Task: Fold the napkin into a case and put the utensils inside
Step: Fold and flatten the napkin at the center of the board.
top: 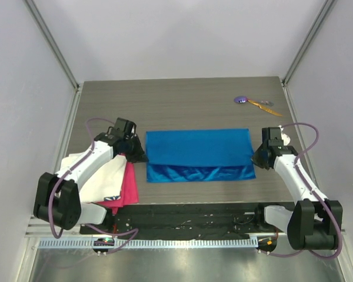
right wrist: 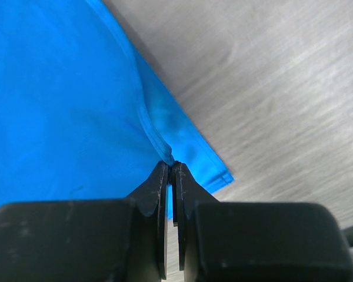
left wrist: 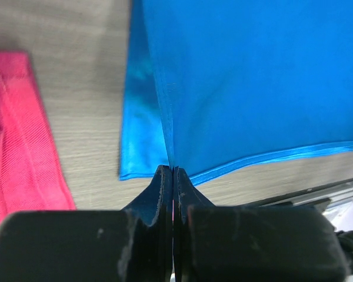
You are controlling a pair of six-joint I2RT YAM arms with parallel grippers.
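Bright blue shiny fabric napkin [top: 198,154], one, in the middle of the grey wood-grain table [top: 182,100], upper layer folded over | left gripper [left wrist: 173,170] low at its left end, jaws closed, pinching the fold edge | right gripper [right wrist: 170,165] same at right end; both arms angled inward | utensils, two, far right corner: purple round-headed piece [top: 241,99], orange-yellow slim piece [top: 263,106] | pink cloth [top: 129,185] and white cloth [top: 103,179] under left arm.

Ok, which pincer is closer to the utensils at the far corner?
Right. The right pincer pinches the napkin at its right edge, with the utensils straight beyond it. The left pincer pinches the opposite edge, across the whole cloth.
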